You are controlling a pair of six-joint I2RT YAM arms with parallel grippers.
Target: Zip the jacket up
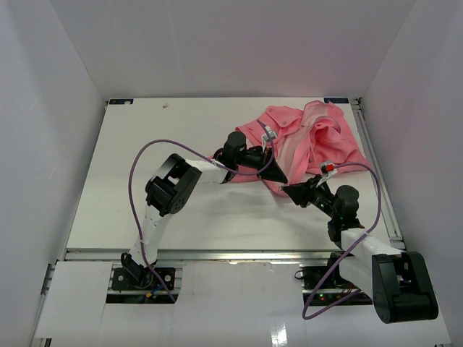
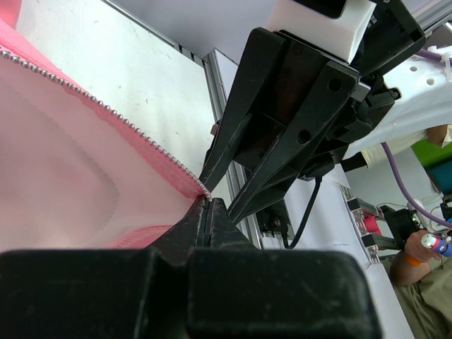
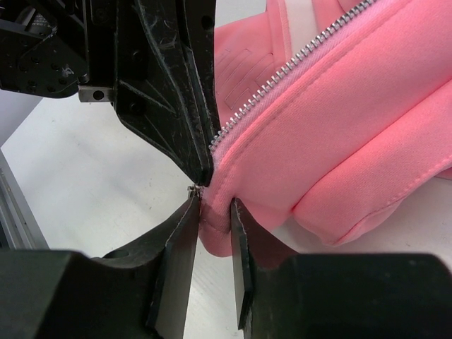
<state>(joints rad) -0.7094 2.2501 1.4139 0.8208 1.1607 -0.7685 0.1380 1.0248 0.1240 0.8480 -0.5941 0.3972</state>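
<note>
The salmon-pink jacket point(image 1: 318, 137) lies crumpled at the back right of the table, with its paler lining showing. Both grippers meet at its near bottom corner. My left gripper point(image 1: 281, 178) is shut on the end of the zipper edge; in the left wrist view point(image 2: 206, 203) the metal teeth point(image 2: 106, 107) run up from its tips along the jacket point(image 2: 63, 176). My right gripper point(image 1: 288, 191) is still part open around the folded hem just beside it. In the right wrist view point(image 3: 212, 212) the pink fabric point(image 3: 353, 120) fills its jaws, with the zipper point(image 3: 296, 60) above and the left gripper point(image 3: 203, 175) touching.
White walls enclose the white table point(image 1: 181, 159). An aluminium rail point(image 1: 376, 166) runs along the right edge close to the jacket. Purple cables point(image 1: 145, 155) loop over both arms. The two grippers' fingers point(image 2: 282, 127) are nearly in contact.
</note>
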